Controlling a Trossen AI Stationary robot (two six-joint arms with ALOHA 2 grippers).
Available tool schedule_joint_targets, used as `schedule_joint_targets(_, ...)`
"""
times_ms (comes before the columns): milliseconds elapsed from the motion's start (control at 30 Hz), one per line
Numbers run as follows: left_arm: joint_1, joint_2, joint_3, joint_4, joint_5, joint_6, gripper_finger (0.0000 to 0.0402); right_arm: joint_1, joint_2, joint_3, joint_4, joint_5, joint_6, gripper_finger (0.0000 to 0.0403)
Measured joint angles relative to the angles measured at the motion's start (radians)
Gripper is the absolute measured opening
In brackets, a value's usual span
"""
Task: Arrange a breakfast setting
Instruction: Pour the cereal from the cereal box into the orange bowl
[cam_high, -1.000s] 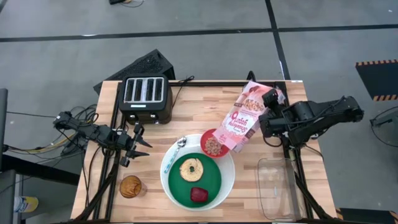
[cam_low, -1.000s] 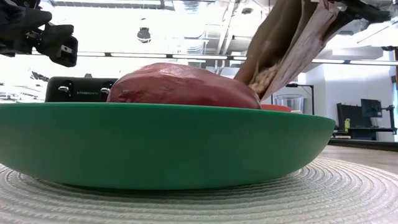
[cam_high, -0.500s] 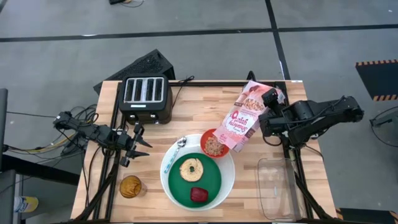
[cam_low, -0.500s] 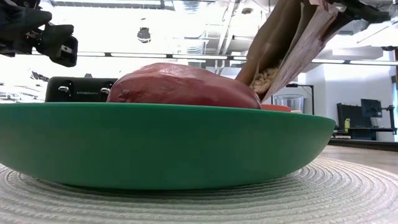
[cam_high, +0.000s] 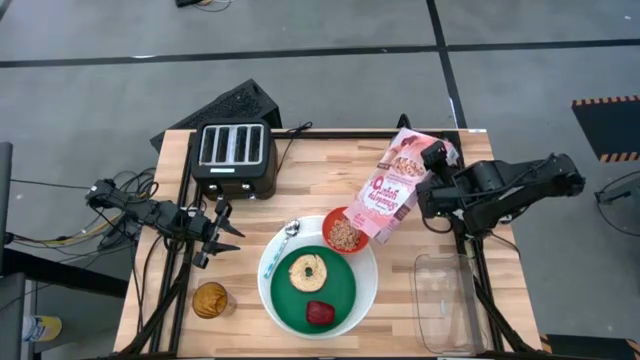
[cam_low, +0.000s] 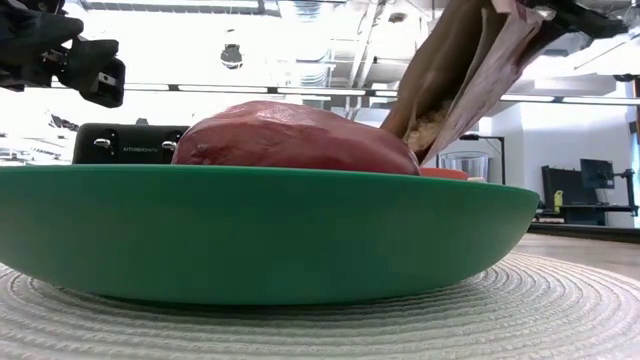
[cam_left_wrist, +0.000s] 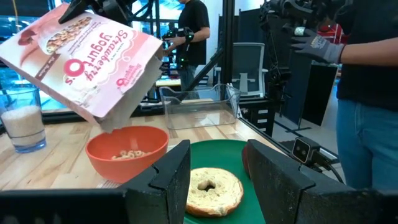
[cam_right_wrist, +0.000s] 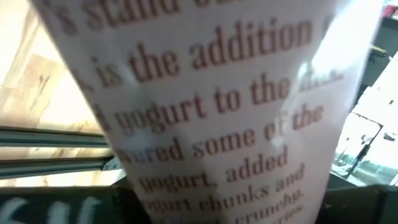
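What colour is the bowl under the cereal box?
Orange-red; the bowl shows best in the left wrist view.

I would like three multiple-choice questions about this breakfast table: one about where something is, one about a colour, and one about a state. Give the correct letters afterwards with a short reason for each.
1. Where does the bagel lie?
A. on the green plate
B. in the toaster
C. in the clear tub

2. What colour is the bowl that holds cereal?
A. blue
B. red
C. white

3. How is the cereal box now?
A. flat on the table
B. upright beside the toaster
C. tipped over the bowl in the right gripper

Answers: 1 A, the high view shows it on the green plate. 2 B, its rim is red. 3 C, its open end points down above the bowl; the left gripper waits apart, fingers open.
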Motion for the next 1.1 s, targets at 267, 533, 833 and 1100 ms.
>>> schedule_joint_targets(267,0.0,0.0,0.0,0.0,0.0,0.0,0.0144,-0.004,0.0,0.0,0.0,0.002,-0.003,0.0197)
schedule_joint_targets(533,0.0,0.0,0.0,0.0,0.0,0.0,0.0144,-0.005,0.0,0.0,0.005,0.0,-0.003,0.0197)
schedule_joint_targets(833,0.0,0.0,0.0,0.0,0.0,0.0,0.0144,0.004,0.0,0.0,0.01,-0.006,-0.002,0.0197)
schedule_joint_targets(1100,0.0,0.0,0.0,0.0,0.0,0.0,0.0144,-0.001,0.0,0.0,0.02,-0.007,-0.003,0.0197)
